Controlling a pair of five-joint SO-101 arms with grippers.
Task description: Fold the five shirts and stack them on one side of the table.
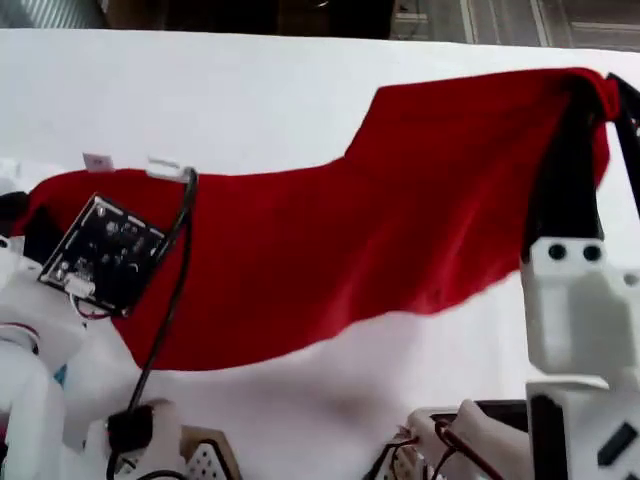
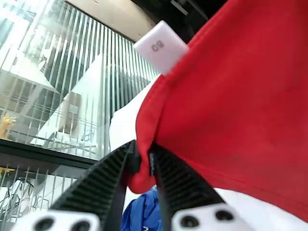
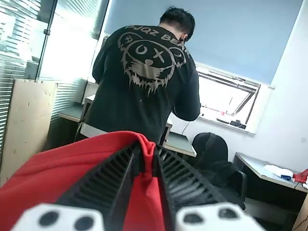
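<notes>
Red shirt [image 1: 330,250]: held stretched above the white table [image 1: 200,100], from its left edge to the far right corner. The left gripper [image 2: 143,161] is clamped narrow on the shirt's edge and the right gripper [image 3: 147,156] on a bunched fold. Handling, as judged: hold both pinches level and lower evenly so the cloth lands flat for folding. Marking: one white tag [image 2: 160,47] by the left-held edge, its small print not clearly legible.
</notes>
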